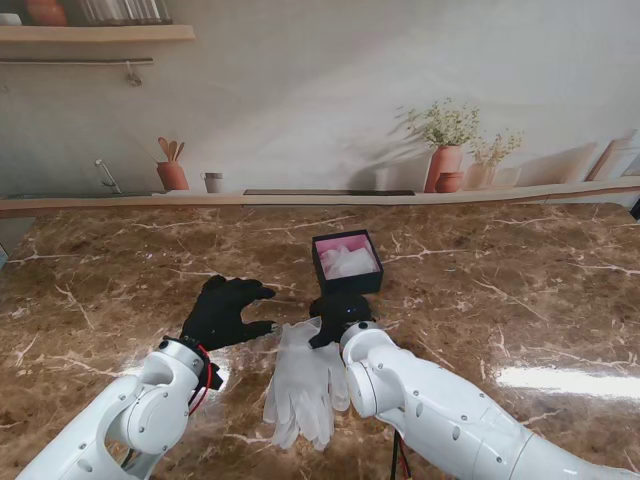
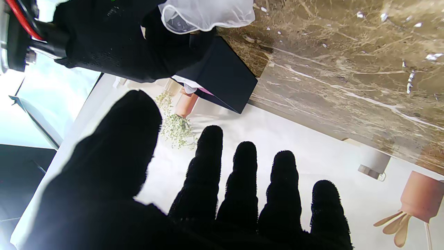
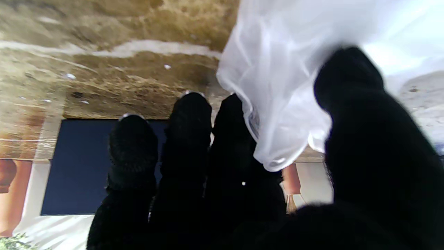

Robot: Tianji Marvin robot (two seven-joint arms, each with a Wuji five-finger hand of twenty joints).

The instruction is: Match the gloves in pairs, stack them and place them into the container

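White gloves (image 1: 305, 385) lie stacked on the marble table, fingers pointing toward me. My right hand (image 1: 338, 318), in a black cover, is shut on their far cuff end. The right wrist view shows the thin white cuff (image 3: 284, 86) pinched between thumb and fingers (image 3: 189, 139). The container, a black box (image 1: 346, 262) with pink lining and something white inside, stands just beyond that hand; its dark wall (image 3: 79, 166) faces the fingers. My left hand (image 1: 225, 312) hovers open to the left of the gloves, fingers (image 2: 242, 180) spread, holding nothing. The left wrist view shows the right hand (image 2: 131, 41), the cuff (image 2: 208, 15) and the box (image 2: 225, 76).
A ledge runs along the table's far edge. On it stand a terracotta vase with flowers (image 1: 445, 165), a utensil pot (image 1: 172, 175) and a small cup (image 1: 212, 182). Marble top (image 1: 520, 290) stretches to both sides of the box.
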